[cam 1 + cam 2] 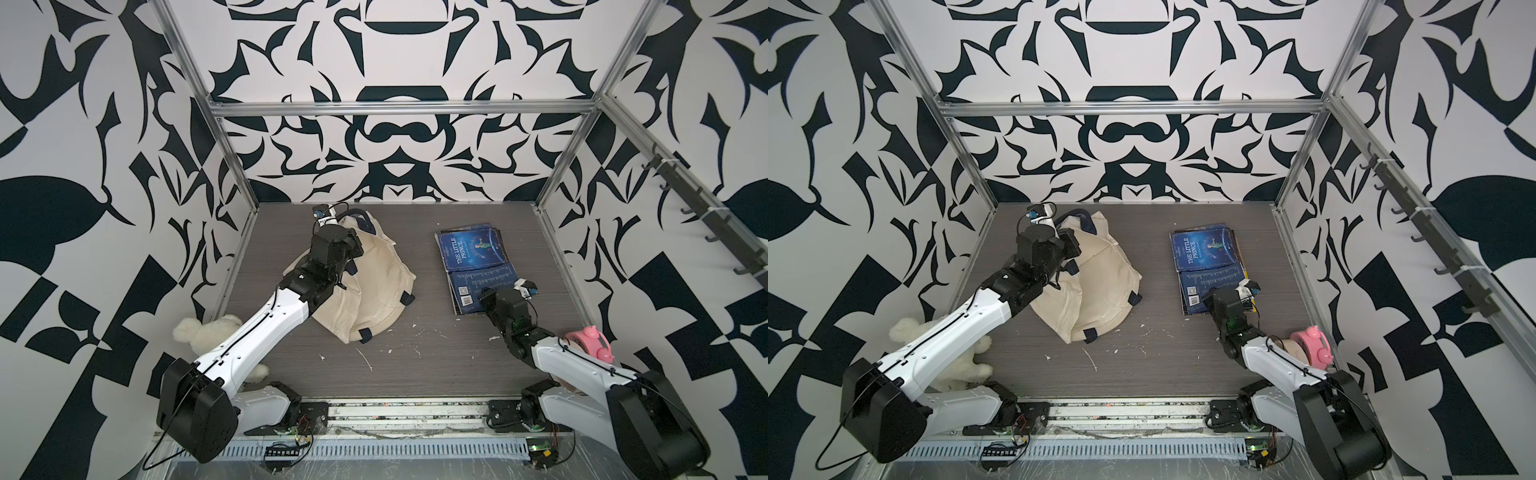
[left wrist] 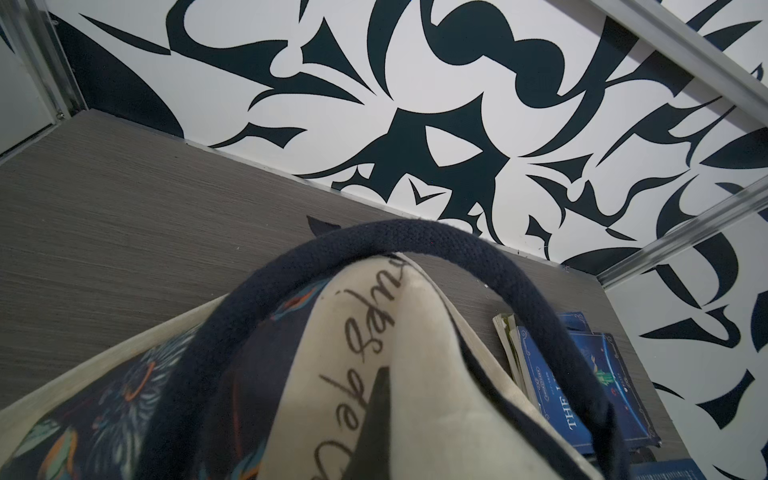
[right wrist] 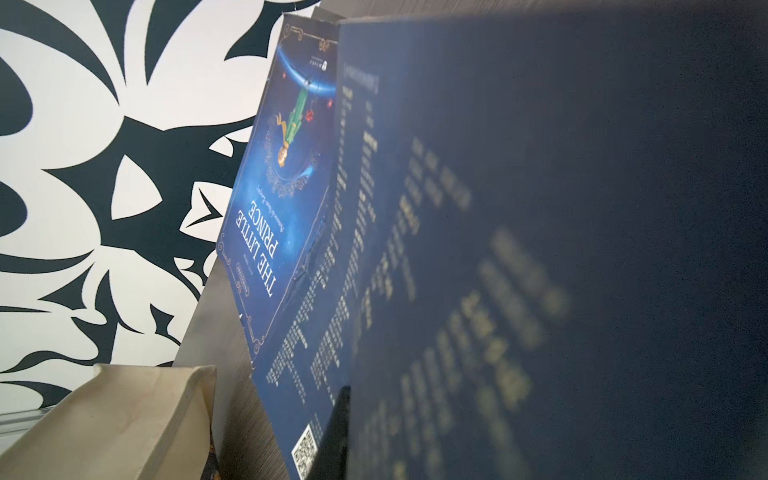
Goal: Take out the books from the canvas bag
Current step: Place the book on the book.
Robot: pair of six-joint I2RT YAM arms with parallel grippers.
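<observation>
The cream canvas bag (image 1: 374,286) (image 1: 1100,286) lies crumpled at the table's back left. One navy handle (image 2: 415,237) arches over its printed side. My left gripper (image 1: 353,243) is shut on a fold of the bag's fabric; one dark finger (image 2: 376,419) shows against the lettering. Several dark blue books (image 1: 473,253) (image 1: 1208,253) lie stacked and overlapping at the right, outside the bag. At the stack's near end my right gripper (image 1: 486,297) is shut on a dark blue book (image 3: 540,249), tilted close to the camera beside one finger (image 3: 338,432). The bag's inside is hidden.
A white plush bear (image 1: 208,330) lies at the front left beside the left arm. A pink object on a tape roll (image 1: 590,345) sits at the front right by the right arm. Metal frame posts and patterned walls close in three sides; a rail of hooks (image 1: 706,216) runs along the right wall.
</observation>
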